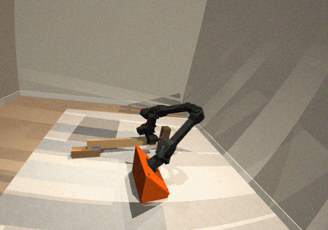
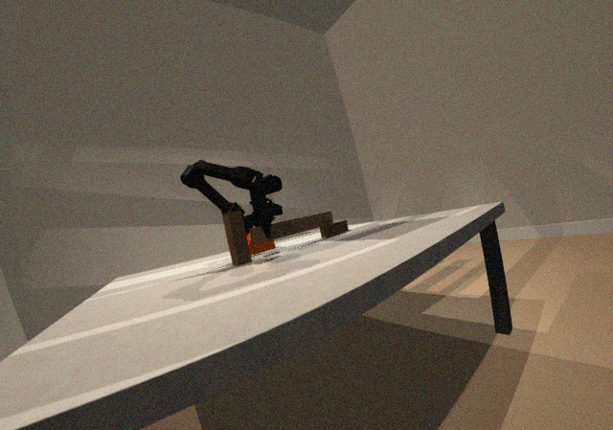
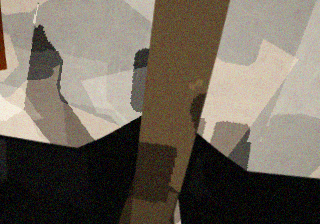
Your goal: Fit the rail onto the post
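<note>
The wooden rail (image 1: 116,143) (image 2: 302,223) (image 3: 185,49) is raised off the table at its near end and looks roughly level. Its far end rests at the low footboard block (image 1: 85,153) (image 2: 339,228), by the grey bracket (image 1: 96,147). My gripper (image 1: 151,139) (image 3: 161,124) is shut on the rail close to its near end, with one finger on each side. The short wooden post (image 1: 165,132) (image 2: 238,239) stands upright just beyond that end. The pegs, the holes and any gap between rail and post are hidden or too small to tell.
The orange base (image 1: 148,180) (image 2: 261,246) of the arm stands to one side of the rail. The black arm (image 1: 182,132) (image 2: 213,192) arches over to the rail, its lower link passing close to the post in the top view. Shadow patches lie across the table (image 1: 198,209) (image 2: 172,336).
</note>
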Robot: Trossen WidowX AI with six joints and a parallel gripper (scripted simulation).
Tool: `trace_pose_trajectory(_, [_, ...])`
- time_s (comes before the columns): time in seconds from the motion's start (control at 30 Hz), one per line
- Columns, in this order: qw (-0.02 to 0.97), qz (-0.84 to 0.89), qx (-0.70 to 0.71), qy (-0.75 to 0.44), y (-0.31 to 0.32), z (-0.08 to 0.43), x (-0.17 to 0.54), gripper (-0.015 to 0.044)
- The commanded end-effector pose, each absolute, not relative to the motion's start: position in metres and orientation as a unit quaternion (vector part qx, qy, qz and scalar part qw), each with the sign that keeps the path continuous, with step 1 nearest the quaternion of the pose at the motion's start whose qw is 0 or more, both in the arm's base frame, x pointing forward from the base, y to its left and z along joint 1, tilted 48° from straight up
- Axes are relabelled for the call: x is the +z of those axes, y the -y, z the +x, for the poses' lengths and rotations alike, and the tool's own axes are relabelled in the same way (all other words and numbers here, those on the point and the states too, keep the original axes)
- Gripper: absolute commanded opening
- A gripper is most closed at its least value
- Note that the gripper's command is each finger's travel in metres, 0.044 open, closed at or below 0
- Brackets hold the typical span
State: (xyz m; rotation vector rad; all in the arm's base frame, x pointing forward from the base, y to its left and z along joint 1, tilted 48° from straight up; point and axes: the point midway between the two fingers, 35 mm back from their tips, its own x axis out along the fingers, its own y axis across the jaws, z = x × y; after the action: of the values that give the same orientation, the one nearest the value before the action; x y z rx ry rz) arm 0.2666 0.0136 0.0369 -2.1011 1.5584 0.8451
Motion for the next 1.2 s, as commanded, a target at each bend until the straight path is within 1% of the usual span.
trace_pose_trajectory(0.0, [0.196,-0.752,0.300,-0.553,-0.0131,0.2673,0.0408,0.0000])
trace_pose_trajectory(1.17, [0.196,-0.752,0.300,-0.553,-0.0088,0.2700,0.0505,0.0000])
